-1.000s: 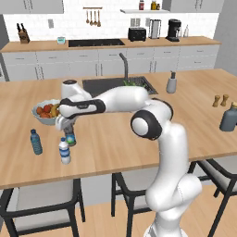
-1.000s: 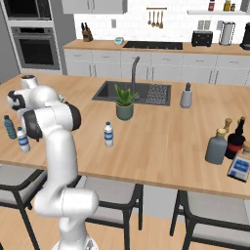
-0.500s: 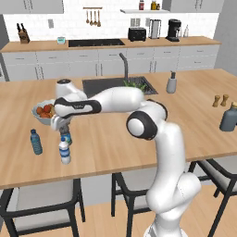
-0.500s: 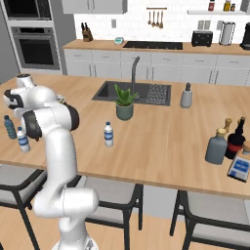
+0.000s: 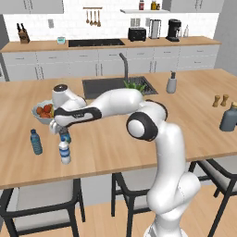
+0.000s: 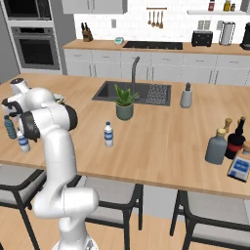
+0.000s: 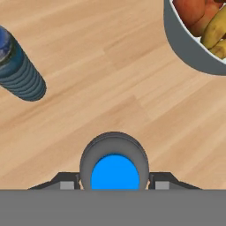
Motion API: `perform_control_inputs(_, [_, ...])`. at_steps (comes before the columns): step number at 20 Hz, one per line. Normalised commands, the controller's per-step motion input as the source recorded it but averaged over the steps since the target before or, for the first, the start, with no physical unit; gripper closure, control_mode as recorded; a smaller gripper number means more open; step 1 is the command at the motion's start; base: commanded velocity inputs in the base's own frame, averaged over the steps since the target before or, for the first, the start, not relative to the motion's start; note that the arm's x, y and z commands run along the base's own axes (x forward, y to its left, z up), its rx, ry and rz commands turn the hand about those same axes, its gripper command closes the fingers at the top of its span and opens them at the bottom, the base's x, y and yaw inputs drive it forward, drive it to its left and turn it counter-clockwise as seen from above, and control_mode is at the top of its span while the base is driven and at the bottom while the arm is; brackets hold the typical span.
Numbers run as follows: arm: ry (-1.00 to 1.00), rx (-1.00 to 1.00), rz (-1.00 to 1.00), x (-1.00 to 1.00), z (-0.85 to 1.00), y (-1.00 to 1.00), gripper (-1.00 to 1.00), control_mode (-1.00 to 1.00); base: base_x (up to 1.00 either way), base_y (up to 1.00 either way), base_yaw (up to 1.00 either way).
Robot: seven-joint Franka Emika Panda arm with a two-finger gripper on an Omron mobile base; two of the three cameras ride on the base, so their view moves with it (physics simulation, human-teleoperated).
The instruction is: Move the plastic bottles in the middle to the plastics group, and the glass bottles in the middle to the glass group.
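With the claw (image 7: 114, 184) (image 5: 65, 134), clamping the dark plastic bottle (image 7: 114, 165) (image 5: 66, 137) at a narrow setting, one fingertip (image 7: 66, 184) pressing on each side. Viewing that bottle from straight above in the hand view, showing a blue disc inside a dark ring. Holding it upright low over the wooden counter (image 5: 115, 143); not showing whether its base is touching the wood.

Standing just in front of the claw, nearest the counter edge: the blue-capped bottle (image 5: 65, 152) (image 6: 22, 141) of the plastics group. Standing near it, to the left: the blue bottle (image 5: 35, 141) (image 7: 20, 73) (image 6: 10, 127), apart from the held bottle. Sitting just behind the claw: the fruit bowl (image 5: 37, 115) (image 7: 190, 48).

Standing alone mid-counter, well apart from that group: the clear-white bottle (image 6: 109, 134), upright, in front of the plant (image 6: 124, 103).

Standing far to the right, near the counter end: the glass bottle (image 6: 216, 146) (image 5: 228, 118).

Lying beyond the plant: the sink (image 6: 134, 93), with the pump dispenser (image 6: 186, 95) beside it.
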Motion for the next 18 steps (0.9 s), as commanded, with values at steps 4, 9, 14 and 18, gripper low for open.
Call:
perform_control_inputs(4, [0.0, 0.08, 0.02, 0.03, 0.0, 0.0, 1.0, -1.0, 0.0, 0.0, 0.0])
perform_control_inputs(9, [0.06, 0.12, 0.0, 0.14, 0.01, 0.0, 1.0, -1.0, 0.0, 0.0, 0.0])
perform_control_inputs(14, [0.02, 0.03, 0.0, 0.02, 0.0, 0.0, 1.0, -1.0, 0.0, 0.0, 0.0])
perform_control_inputs(18, [0.0, -0.01, 0.0, 0.0, -0.05, 0.03, 1.0, -1.0, 0.0, 0.0, 0.0])
